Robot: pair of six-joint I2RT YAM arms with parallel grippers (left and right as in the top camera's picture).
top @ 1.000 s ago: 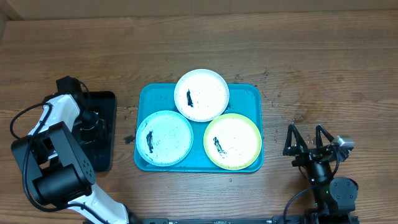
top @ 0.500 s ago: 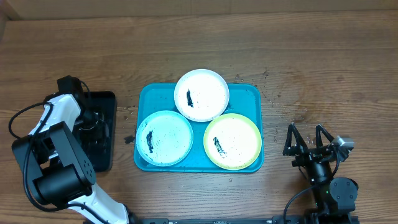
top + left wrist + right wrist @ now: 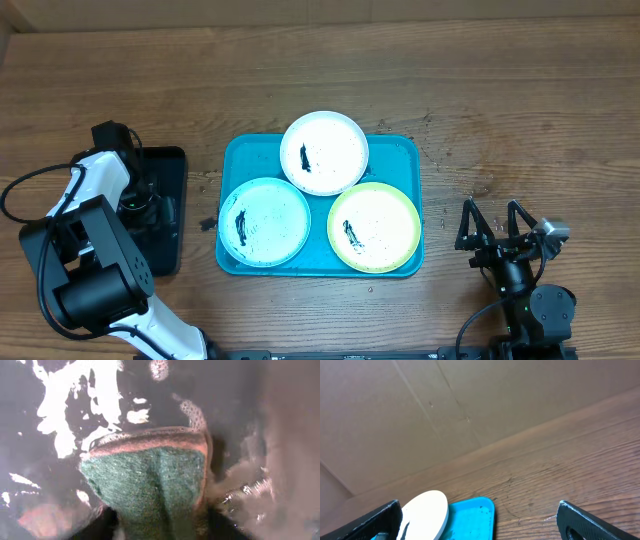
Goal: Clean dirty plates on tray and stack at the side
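Three smeared plates lie on the turquoise tray (image 3: 405, 150): a white one (image 3: 324, 152) at the back, a light blue one (image 3: 264, 221) front left and a yellow-green one (image 3: 373, 227) front right. My left gripper (image 3: 150, 205) reaches down into a black tray. In the left wrist view a wet green and pink sponge (image 3: 150, 485) sits creased between its dark jaws (image 3: 160, 527). My right gripper (image 3: 492, 222) stands open to the right of the tray, holding nothing. Its wrist view shows the white plate (image 3: 425, 512) and a tray corner (image 3: 475, 520) ahead of the open jaws (image 3: 479, 512).
The black tray (image 3: 170, 255) at the left holds foamy water (image 3: 70, 405). Small dark specks dot the wood (image 3: 440, 150) right of the turquoise tray. A cardboard wall (image 3: 470, 400) runs along the table's far edge.
My left gripper has shifted slightly inside the black tray and its cable has sagged a little. The plates and the right arm have not moved.
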